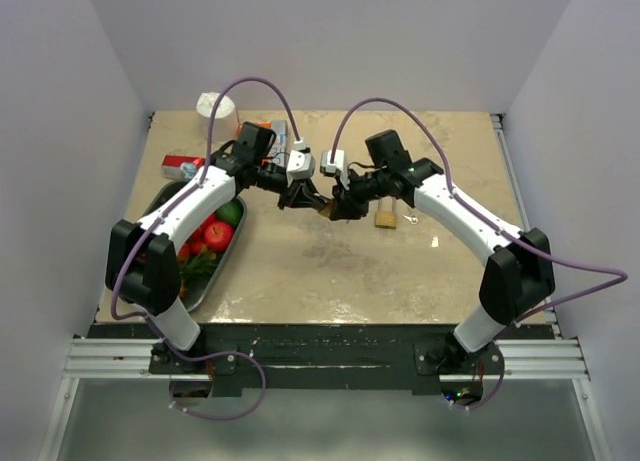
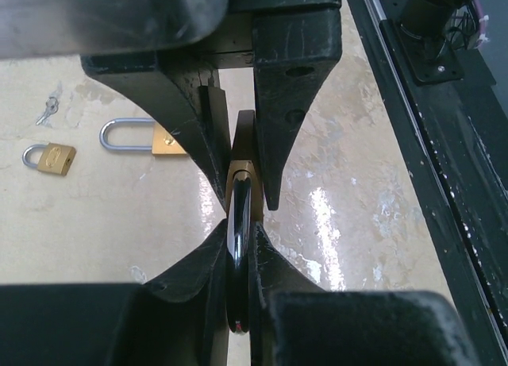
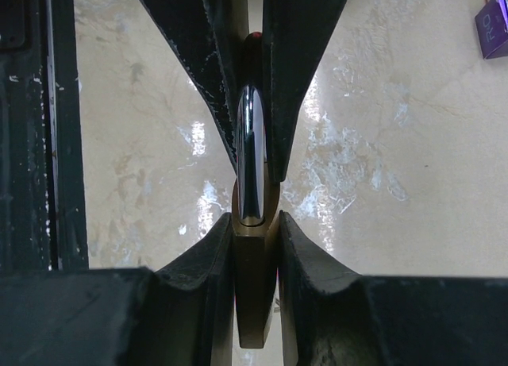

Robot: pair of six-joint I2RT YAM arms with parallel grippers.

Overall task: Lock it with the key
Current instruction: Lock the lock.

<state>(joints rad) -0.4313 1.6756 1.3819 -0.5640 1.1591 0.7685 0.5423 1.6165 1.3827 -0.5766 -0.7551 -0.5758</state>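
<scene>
A brass padlock (image 1: 323, 205) is held above the table's middle between both grippers. My left gripper (image 1: 304, 194) is shut on its steel shackle; in the left wrist view (image 2: 240, 231) the shackle (image 2: 239, 223) runs edge-on between my fingers. My right gripper (image 1: 341, 203) is shut on the brass body; in the right wrist view (image 3: 255, 223) the body (image 3: 255, 287) sits between my fingers. A small bunch of keys (image 2: 49, 108) lies on the table, apart from both grippers. No key shows in the held lock.
Two other brass padlocks lie on the table, a small one (image 2: 51, 158) and a long-shackled one (image 2: 147, 137); one also shows in the top view (image 1: 385, 219). A metal tray (image 1: 214, 281) of fruit is at the left, and a white cup (image 1: 216, 107) at the back left.
</scene>
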